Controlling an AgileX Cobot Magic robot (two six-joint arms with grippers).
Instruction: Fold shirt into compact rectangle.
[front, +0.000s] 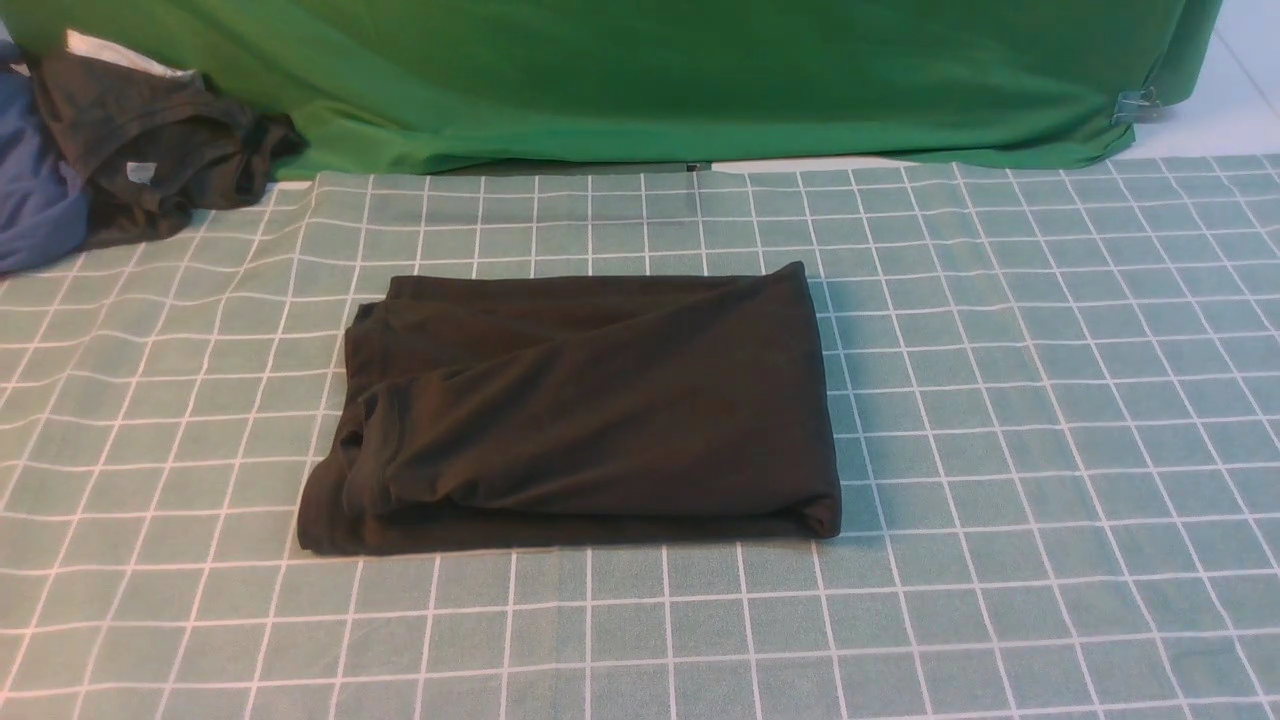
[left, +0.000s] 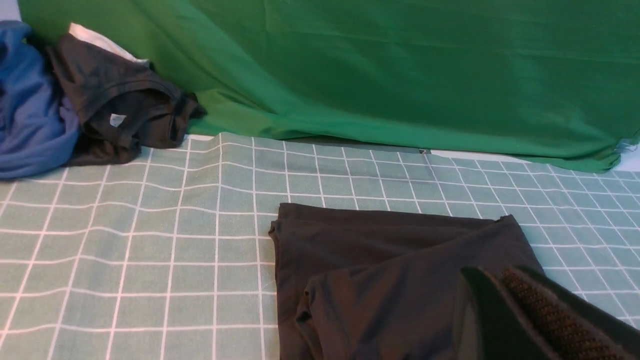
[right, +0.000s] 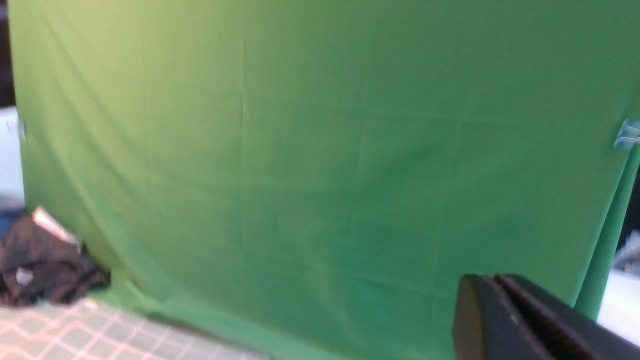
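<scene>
In the front view the shirt (front: 580, 410) lies folded into a rough rectangle at the middle of the checked surface (front: 1050, 400), with neither arm in sight. Its 9 o'clock side is untidy: layers bunch and stagger there, and the corner toward 7 o'clock splays out past the rest. The edge at 3 o'clock is a clean fold. The risk, as I judge it, is that the loose layers slide apart if anything drags across the top, or that a further fold traps those bunches and leaves a lumpy packet. A pile of dark and blue clothes (front: 120, 150) sits far off at 10 o'clock, against the green cloth (front: 700, 80); well apart, so little chance of snagging. In the left wrist view the left end effector (left: 505, 312) is held up high, short of the shirt, fingers pressed together and holding nothing; a low sweep from there could catch the top layer and pull it open. In the right wrist view the right end effector (right: 492, 312) is likewise closed and empty, pointed at the green cloth (right: 300, 150), with the shirt out of frame, so any reach from here would begin blind to it.
</scene>
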